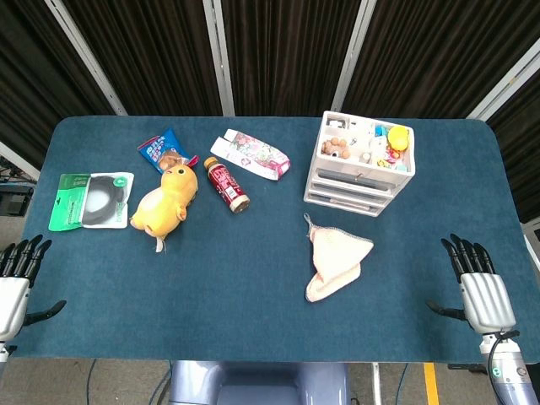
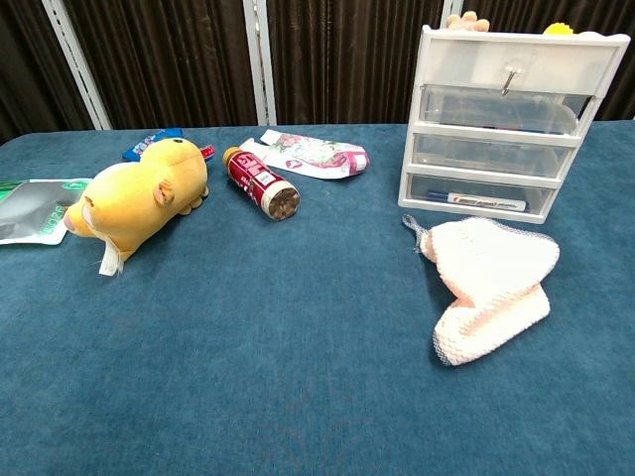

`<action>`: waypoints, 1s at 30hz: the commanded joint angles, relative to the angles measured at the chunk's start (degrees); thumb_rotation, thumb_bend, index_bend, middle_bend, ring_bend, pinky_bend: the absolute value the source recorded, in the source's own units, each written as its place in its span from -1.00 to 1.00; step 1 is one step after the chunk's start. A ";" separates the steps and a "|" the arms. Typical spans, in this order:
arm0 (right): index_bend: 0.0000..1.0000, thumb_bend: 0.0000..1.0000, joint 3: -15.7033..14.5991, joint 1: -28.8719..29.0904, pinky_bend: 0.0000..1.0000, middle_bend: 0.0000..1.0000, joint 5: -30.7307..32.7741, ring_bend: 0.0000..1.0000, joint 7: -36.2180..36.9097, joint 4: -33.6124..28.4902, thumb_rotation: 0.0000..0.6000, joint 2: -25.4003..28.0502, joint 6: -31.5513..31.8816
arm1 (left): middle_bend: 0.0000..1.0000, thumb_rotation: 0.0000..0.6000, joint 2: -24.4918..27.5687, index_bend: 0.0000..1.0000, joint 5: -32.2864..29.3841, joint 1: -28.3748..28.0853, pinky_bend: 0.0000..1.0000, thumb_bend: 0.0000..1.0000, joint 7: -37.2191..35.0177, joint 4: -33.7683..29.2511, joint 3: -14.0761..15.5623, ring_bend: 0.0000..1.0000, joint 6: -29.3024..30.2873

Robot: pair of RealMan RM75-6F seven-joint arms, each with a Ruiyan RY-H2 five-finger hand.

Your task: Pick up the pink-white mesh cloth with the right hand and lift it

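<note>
Backdrop: dark pleated curtains (image 1: 287, 51) with pale slanted bars crossing them hang behind the table.
Surface: blue felt-covered table (image 1: 253, 337), wide, with rounded far corners.
Pink-white mesh cloth (image 1: 336, 260): lies crumpled flat on the felt, right of centre, just in front of the drawer unit and apart from it; a small loop sticks out at its upper left corner. From the chest view (image 2: 488, 283) it shows folded over on itself, with darker edging along the hem.
Right hand (image 1: 481, 287): hovers over the near right edge of the table, well apart from the cloth, fingers stretched out and spread, thumb out to the side, nothing in it.
Left hand (image 1: 17, 283): hovers over the near left edge, fingers likewise extended and apart, thumb out, grasping nothing.
Drawer unit (image 1: 359, 169): white plastic, stacked clear drawers, small toys and bits in the open top tray; a marker shows in the lowest drawer from the chest view.
Yellow plush toy (image 1: 164, 202): lying on its side, left of centre.
Small bottle (image 1: 226, 184): red label, on its side just right of the plush.
Snack packet (image 1: 163, 150): blue, behind the plush.
Floral pouch (image 1: 251, 155): white and pink, lying flat towards the back.
Green-and-white package (image 1: 91, 201): flat at the far left.
</note>
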 commanded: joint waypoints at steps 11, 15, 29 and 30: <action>-0.97 -0.95 -0.39 0.10 -0.92 -1.00 -1.45 -1.00 0.50 -2.02 1.00 0.47 0.19 | -1.00 1.00 -0.03 -1.00 -0.05 0.09 -1.00 -0.94 -0.07 -0.10 -0.07 -1.00 0.21; -0.88 -0.97 -0.97 0.88 -0.91 -0.93 -1.79 -1.00 -1.22 -4.92 1.00 0.85 -1.60 | -1.00 1.00 -0.08 -1.00 -0.08 -0.05 -1.00 -0.94 -0.13 -0.13 -0.03 -1.00 -0.14; -0.64 -0.98 2.27 9.51 -0.67 -0.60 10.00 -0.79 -19.23 -10.20 1.00 -11.61 -13.43 | -1.00 1.00 0.22 -1.00 -0.41 -0.09 -1.00 -0.94 -0.61 -0.55 0.02 -1.00 -0.54; -0.64 -0.98 2.92 10.27 -0.67 -0.60 11.65 -0.79 -20.95 -9.64 1.00 -13.27 -13.80 | -1.00 1.00 0.27 -1.00 -0.43 -0.08 -1.00 -0.94 -0.66 -0.63 0.05 -1.00 -0.59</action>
